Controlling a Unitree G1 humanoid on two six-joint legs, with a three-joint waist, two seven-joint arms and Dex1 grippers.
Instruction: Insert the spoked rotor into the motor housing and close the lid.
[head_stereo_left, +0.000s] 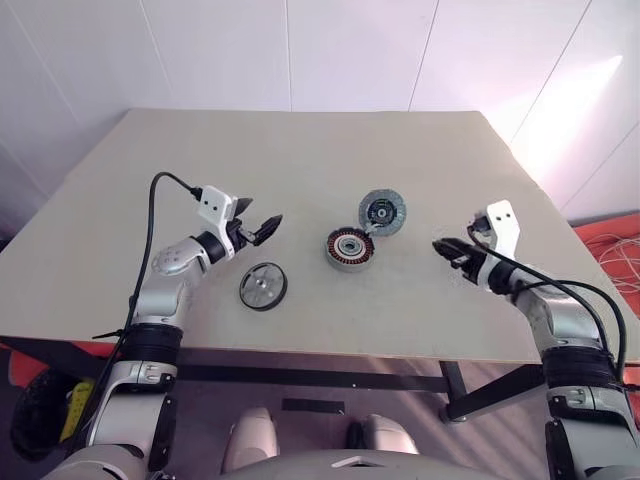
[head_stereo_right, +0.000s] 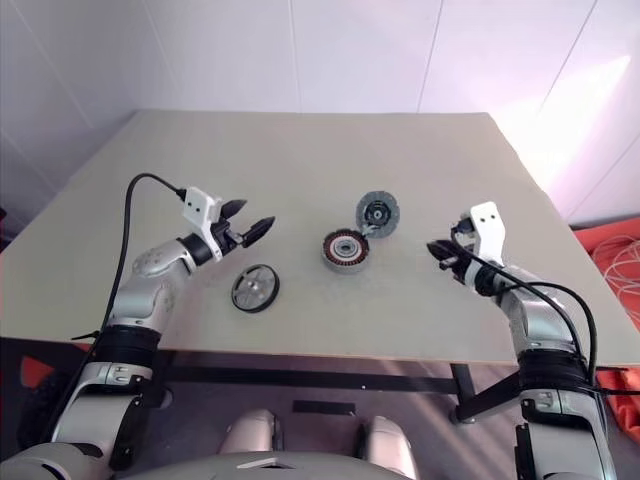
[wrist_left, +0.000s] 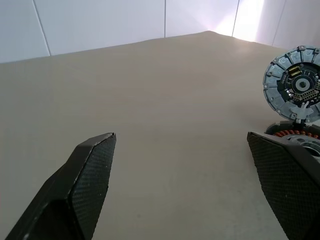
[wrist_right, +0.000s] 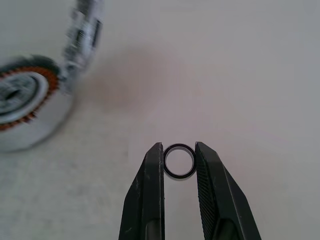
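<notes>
The spoked rotor (head_stereo_left: 263, 286) lies flat near the table's front edge, black-rimmed with a silver spoked centre. My left gripper (head_stereo_left: 258, 217) hovers open and empty just behind it, pointing toward the motor housing (head_stereo_left: 350, 249), a silver cup with coppery windings at mid-table. The lid (head_stereo_left: 382, 212), a bluish-grey disc, stands tilted against the housing's far right side; the left wrist view shows the lid (wrist_left: 299, 84) raised on edge. To the right of the housing, my right gripper (head_stereo_left: 440, 246) is shut on a small black ring (wrist_right: 179, 161) pinched between its fingertips.
The beige table (head_stereo_left: 300, 150) has bare room behind and to the left of the parts. Its front edge runs just below the rotor. White walls stand behind the table, and a cable loops from my left wrist.
</notes>
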